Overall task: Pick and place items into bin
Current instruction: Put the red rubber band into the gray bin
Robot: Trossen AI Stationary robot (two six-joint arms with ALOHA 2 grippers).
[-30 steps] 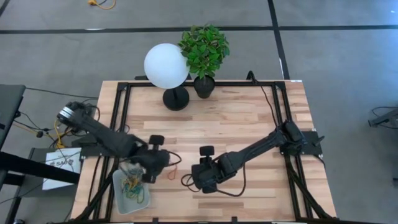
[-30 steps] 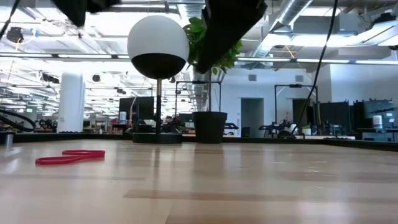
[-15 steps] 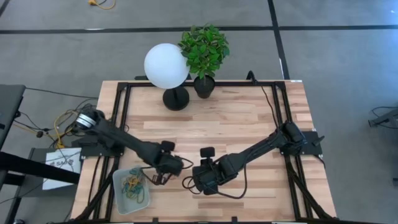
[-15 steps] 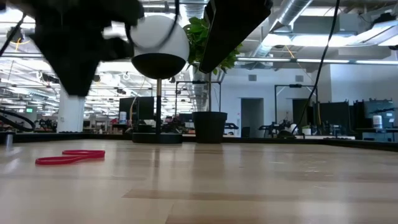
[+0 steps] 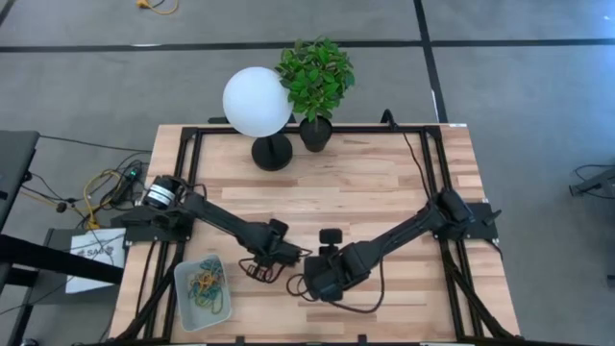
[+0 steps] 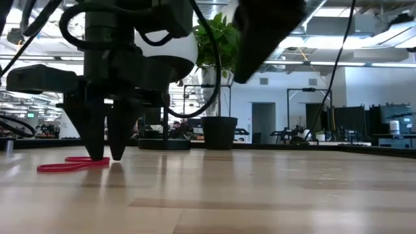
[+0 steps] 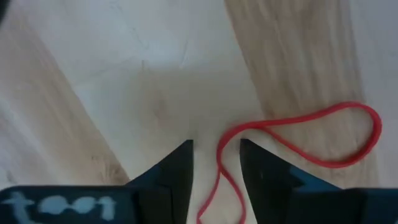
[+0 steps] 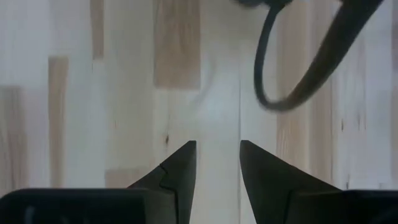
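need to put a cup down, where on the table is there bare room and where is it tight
Bare wood: the wide middle of the table, between the lamp and plant at the back and the arms in front, plus the front right corner. Crowded: front left, where the bin, the red rubber band, the left gripper and right gripper sit close together.

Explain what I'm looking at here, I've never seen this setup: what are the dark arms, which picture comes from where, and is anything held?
Two robot arms work at a wooden table. One picture looks straight down, one looks level across the tabletop, and two come from cameras on the wrists. The left pincer is open, its tips down at the table astride a red rubber band, not gripping it. The right pincer is open and empty over bare wood. The bin near the left front corner already holds several bands. A globe lamp and potted plant stand at the back.
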